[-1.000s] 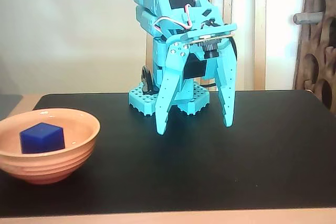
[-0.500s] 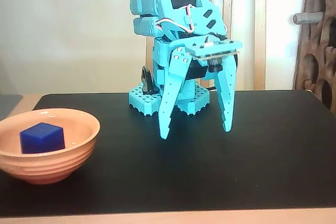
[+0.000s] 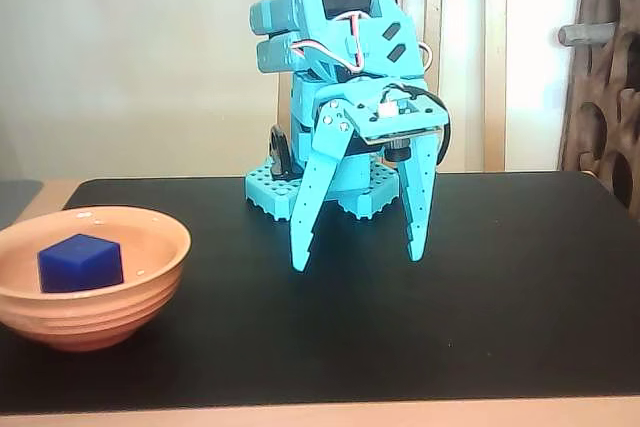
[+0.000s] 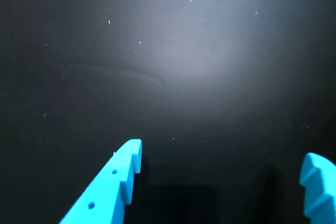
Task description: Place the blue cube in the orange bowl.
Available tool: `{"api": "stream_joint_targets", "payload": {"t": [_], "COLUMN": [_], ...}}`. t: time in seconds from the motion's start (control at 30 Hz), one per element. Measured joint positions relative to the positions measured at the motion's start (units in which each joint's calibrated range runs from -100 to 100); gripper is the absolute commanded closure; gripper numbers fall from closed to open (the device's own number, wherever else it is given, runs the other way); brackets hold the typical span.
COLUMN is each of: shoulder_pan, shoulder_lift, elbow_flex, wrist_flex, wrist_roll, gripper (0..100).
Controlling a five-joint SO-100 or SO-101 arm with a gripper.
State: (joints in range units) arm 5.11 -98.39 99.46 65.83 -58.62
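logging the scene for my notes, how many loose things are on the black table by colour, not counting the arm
blue: 1, the blue cube, lying inside the bowl
orange: 1, the orange bowl, at the table's left edge in the fixed view
total: 2

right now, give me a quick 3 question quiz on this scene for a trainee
1. True or false: the cube lies inside the bowl.
2. In the fixed view, the bowl sits on which side of the arm? A) left B) right C) behind it
3. Fill in: the tool is ____ and holds nothing.

Key:
1. True
2. A
3. open; its fingers point down at the bare mat, spread well apart
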Motion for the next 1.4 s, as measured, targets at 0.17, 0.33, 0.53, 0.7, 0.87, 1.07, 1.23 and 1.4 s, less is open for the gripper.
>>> {"api": "stream_joint_targets", "payload": {"t": [0.17, 0.33, 0.53, 0.7, 0.87, 1.07, 1.23, 1.4], "shoulder_pan": [2.3, 3.7, 6.6, 7.2, 7.2, 7.1, 7.1, 7.1], "shoulder_lift": [0.0, 0.0, 0.0, -0.1, -0.1, -0.1, -0.1, -0.1], "elbow_flex": [0.0, 0.0, 0.0, 0.0, 0.0, 0.0, 0.0, 0.0], "wrist_flex": [1.3, 4.0, 7.2, 8.5, 8.7, 8.7, 8.7, 8.7], "wrist_roll": [0.0, 0.0, 0.0, 0.0, 0.0, 0.0, 0.0, 0.0], "gripper": [66, 75, 83, 91, 96, 100, 100, 99]}}
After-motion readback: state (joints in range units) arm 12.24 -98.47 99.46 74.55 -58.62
